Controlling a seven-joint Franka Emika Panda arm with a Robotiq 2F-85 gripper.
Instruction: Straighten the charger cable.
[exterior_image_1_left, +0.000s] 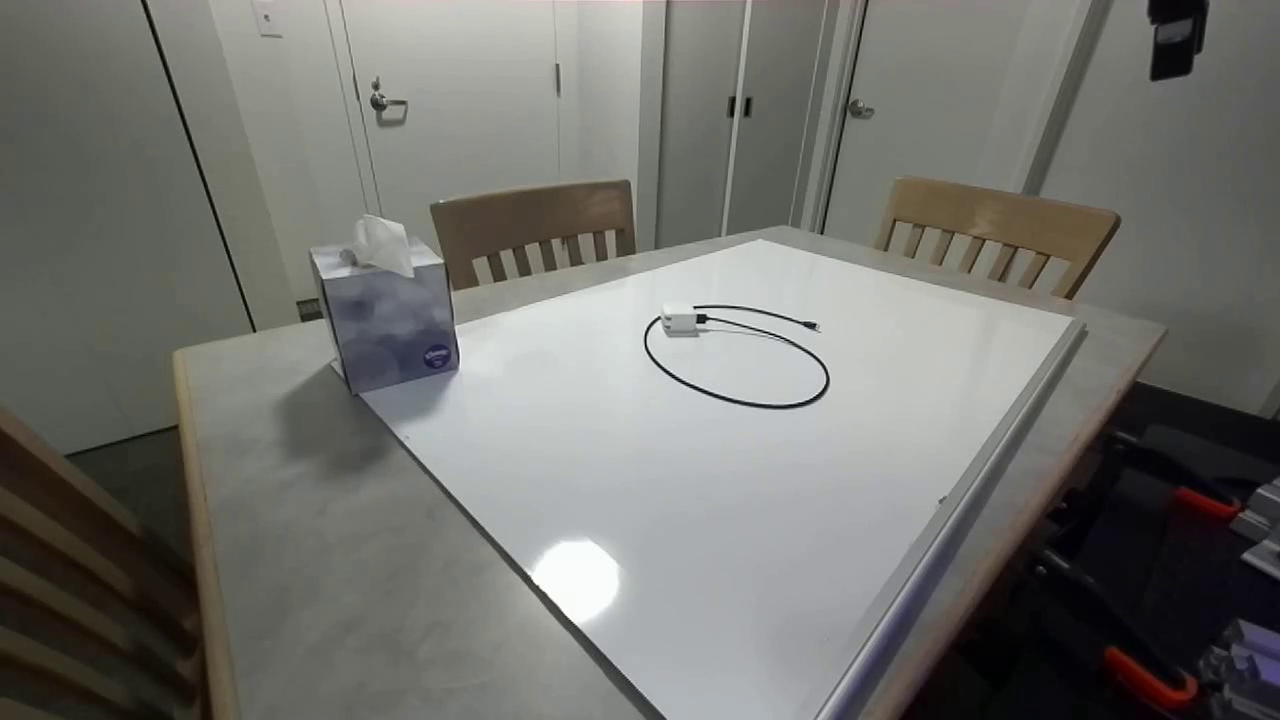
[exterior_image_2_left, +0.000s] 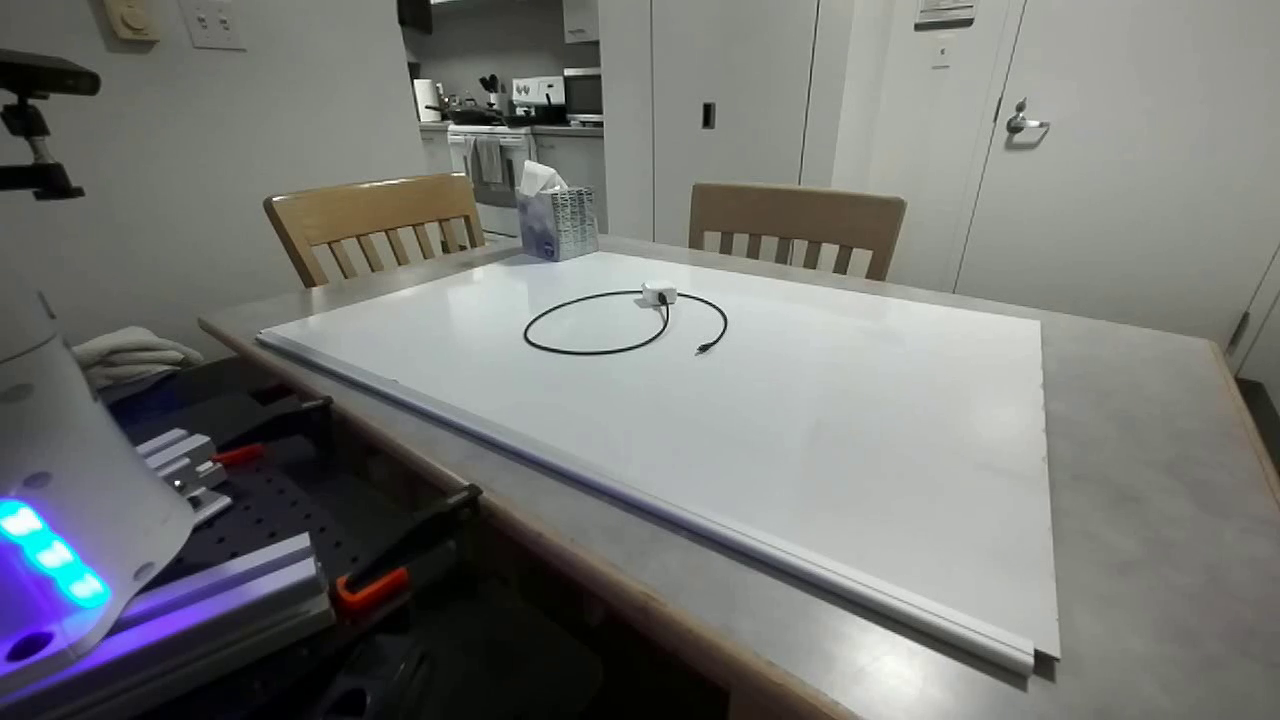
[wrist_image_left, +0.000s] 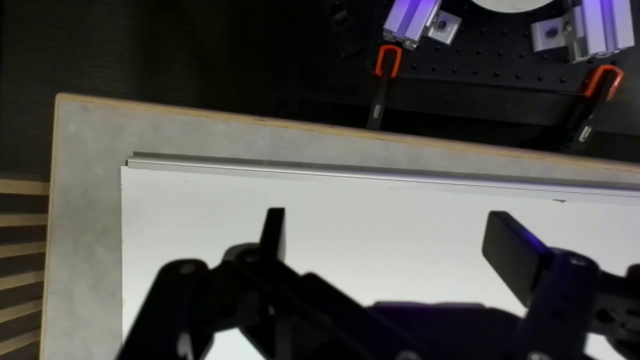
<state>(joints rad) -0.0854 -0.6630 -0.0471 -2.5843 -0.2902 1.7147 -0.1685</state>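
The charger cable (exterior_image_1_left: 765, 405) lies in a wide loop on the white board, thin and black, in both exterior views. One end enters a white charger block (exterior_image_1_left: 679, 318), and the cord passes behind that block. A small connector tip (exterior_image_2_left: 704, 349) ends the cable's other, curved tail. My gripper (wrist_image_left: 385, 222) is open in the wrist view, its black pads (wrist_image_left: 515, 257) far apart with only the white board in sight between them. No part of the cable appears in the wrist view, so the gripper is away from it.
The white board (exterior_image_2_left: 860, 440) covers much of the grey table, a metal rail (exterior_image_2_left: 650, 480) along one edge. A tissue box (exterior_image_1_left: 395, 325) stands at a board corner. Wooden chairs (exterior_image_2_left: 795, 215) surround the table. Orange-handled clamps (wrist_image_left: 388, 61) sit by the robot's base.
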